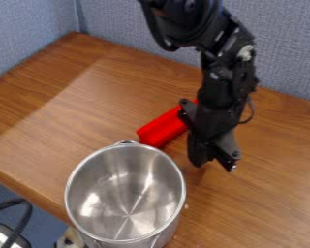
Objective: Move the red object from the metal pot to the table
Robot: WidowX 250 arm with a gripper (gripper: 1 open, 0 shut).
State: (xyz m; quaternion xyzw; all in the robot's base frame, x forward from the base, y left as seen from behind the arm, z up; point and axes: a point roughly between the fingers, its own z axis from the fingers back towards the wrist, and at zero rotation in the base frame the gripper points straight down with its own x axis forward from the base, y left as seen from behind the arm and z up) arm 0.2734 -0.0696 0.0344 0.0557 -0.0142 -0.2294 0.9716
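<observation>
On the table (67,87), just behind the rim of the metal pot (124,199), the red object (161,126) is lying flat on the wood, outside the pot. Its right end is sitting partly behind the black robot arm (220,77). Beside the block, to its right, the gripper (212,160) is pointing straight down over the tabletop with its jaws clenched, grasping nothing. Nearer the onlooker, the pot is standing upright with its shiny interior showing bare.
</observation>
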